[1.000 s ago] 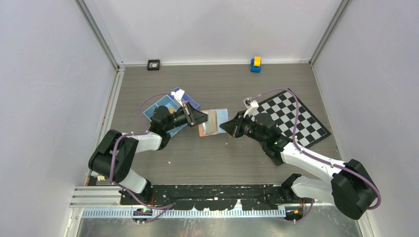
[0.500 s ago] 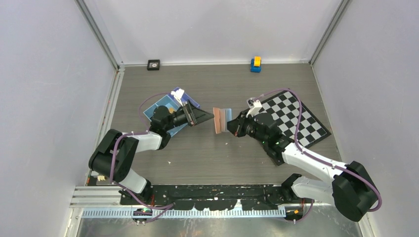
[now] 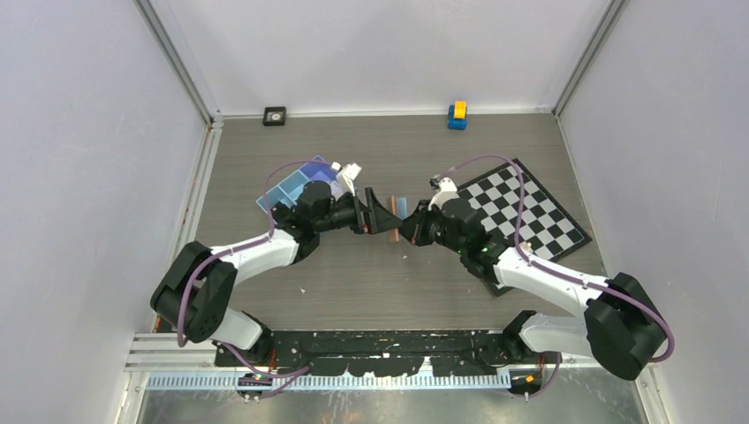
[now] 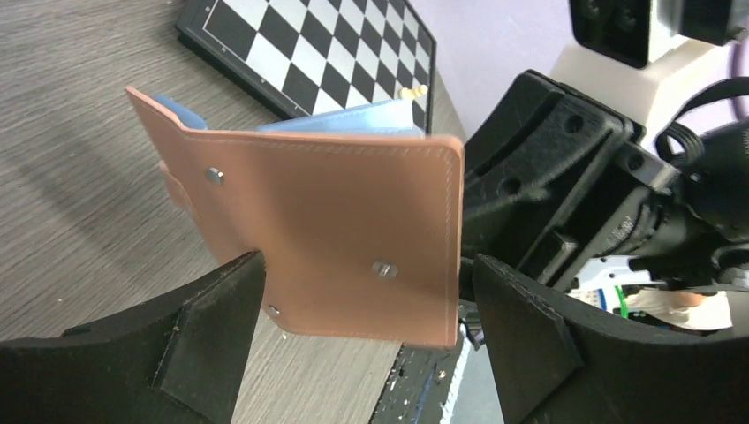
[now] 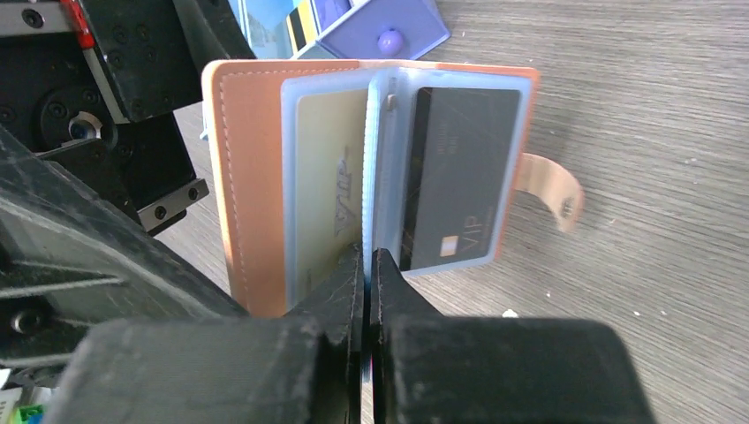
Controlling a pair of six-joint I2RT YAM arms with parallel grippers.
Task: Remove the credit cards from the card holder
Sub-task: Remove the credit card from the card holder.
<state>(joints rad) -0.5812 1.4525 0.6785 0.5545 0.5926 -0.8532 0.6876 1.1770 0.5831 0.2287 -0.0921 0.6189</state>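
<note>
card holder [image 5: 249,177] partly behind right hand [image 5: 366,262]

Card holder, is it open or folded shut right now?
Open. The right wrist view shows the card holder spread, a pale card and a dark card sitting in clear sleeves.

Camera setup: one overhead view and two wrist views, all meeting on the card holder [image 3: 389,212].

The top external camera sits high above and behind the arm bases. It looks down on the whole table [image 3: 380,291], with the card holder small near the middle. The left wrist camera is very close to the card holder's tan outer face, with the chequered board [image 4: 309,44] beyond it. The right wrist camera faces the opposite way, very close to the open inner face, with the blue tray [image 5: 371,22] behind. The wrist views share only the card holder, seen from opposing sides. The board and tray also show from overhead.
</note>
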